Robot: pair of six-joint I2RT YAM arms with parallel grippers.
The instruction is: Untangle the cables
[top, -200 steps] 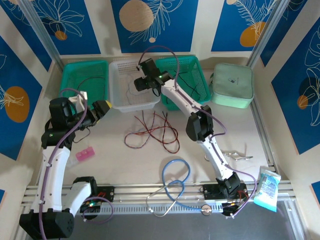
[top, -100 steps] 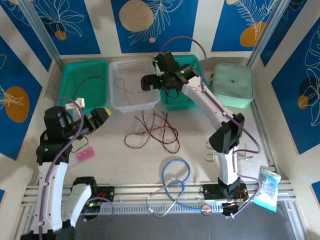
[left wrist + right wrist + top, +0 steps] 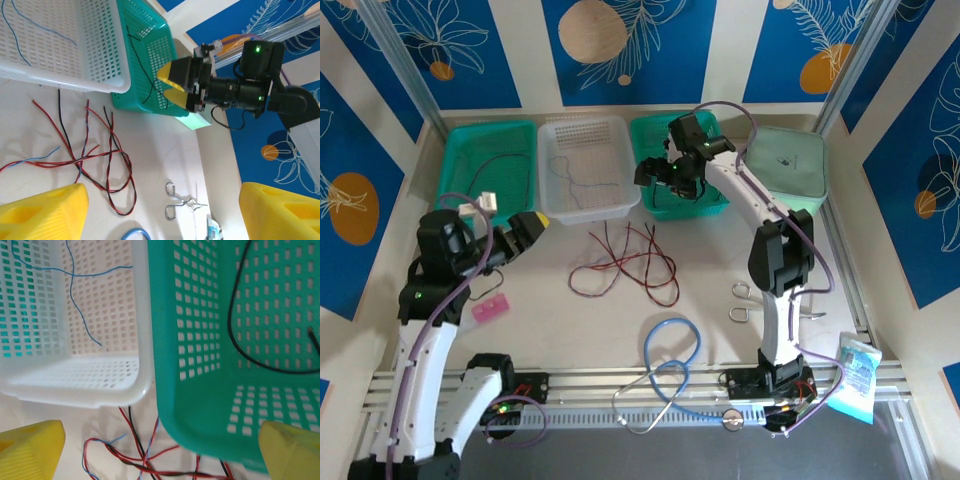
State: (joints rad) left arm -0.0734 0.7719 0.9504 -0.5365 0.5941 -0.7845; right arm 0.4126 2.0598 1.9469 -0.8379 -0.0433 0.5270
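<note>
A tangle of red, black and blue cables (image 3: 625,262) lies on the table in front of the baskets, and shows as cables (image 3: 90,155) and cables (image 3: 145,462) in the wrist views. One thin blue cable (image 3: 570,185) lies apart in the white basket (image 3: 585,212). A black cable (image 3: 240,340) lies in the right teal basket (image 3: 650,130). My right gripper (image 3: 665,178) hovers open and empty over that basket's near-left corner. My left gripper (image 3: 515,232) hangs open and empty, left of the tangle and above the table.
A left teal basket (image 3: 455,150) holds a thin wire. Metal forceps (image 3: 760,300) lie right of the tangle, and a light-blue tube loop (image 3: 670,350) lies near the front. A pink piece (image 3: 490,308), a mint pouch (image 3: 785,170) and a packet (image 3: 850,375) sit at the sides.
My right arm swung right from over the white basket to the teal one, and its jaws opened wider. The left gripper shifted only slightly.
</note>
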